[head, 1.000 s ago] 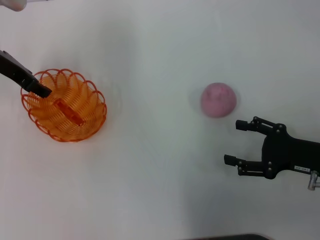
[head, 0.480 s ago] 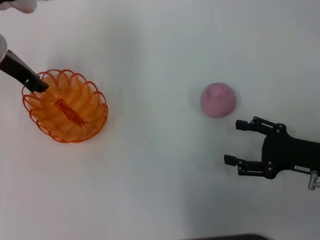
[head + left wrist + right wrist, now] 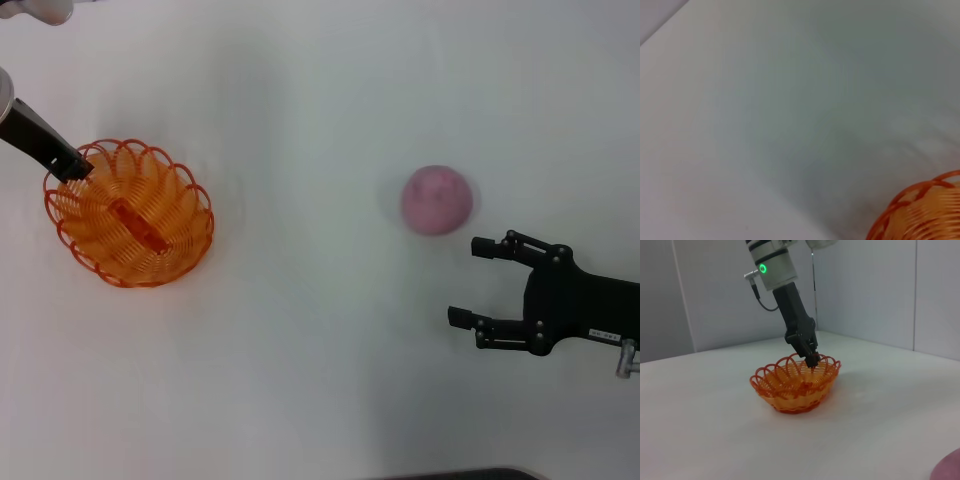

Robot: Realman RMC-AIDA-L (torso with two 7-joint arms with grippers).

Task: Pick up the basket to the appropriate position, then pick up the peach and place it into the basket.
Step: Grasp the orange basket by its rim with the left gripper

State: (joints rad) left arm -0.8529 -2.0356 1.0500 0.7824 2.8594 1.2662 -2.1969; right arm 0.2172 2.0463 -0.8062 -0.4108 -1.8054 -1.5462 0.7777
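Note:
The orange wire basket (image 3: 128, 213) stands upright on the white table at the left; it also shows in the right wrist view (image 3: 796, 385) and at the edge of the left wrist view (image 3: 925, 212). My left gripper (image 3: 75, 165) looks shut, and its tip (image 3: 812, 360) is at the basket's far left rim. I cannot tell whether it pinches the wire. The pink-purple peach (image 3: 437, 200) lies on the table at the right. My right gripper (image 3: 470, 283) is open and empty, just in front of and to the right of the peach, apart from it.
The table is plain white. A white part of my left arm shows at the far left corner. Grey wall panels (image 3: 865, 290) stand behind the table. A sliver of the peach (image 3: 947, 467) shows in the right wrist view.
My left gripper has nearly closed at the basket's far left rim. The basket has barely shifted. The right arm and the peach have not moved.

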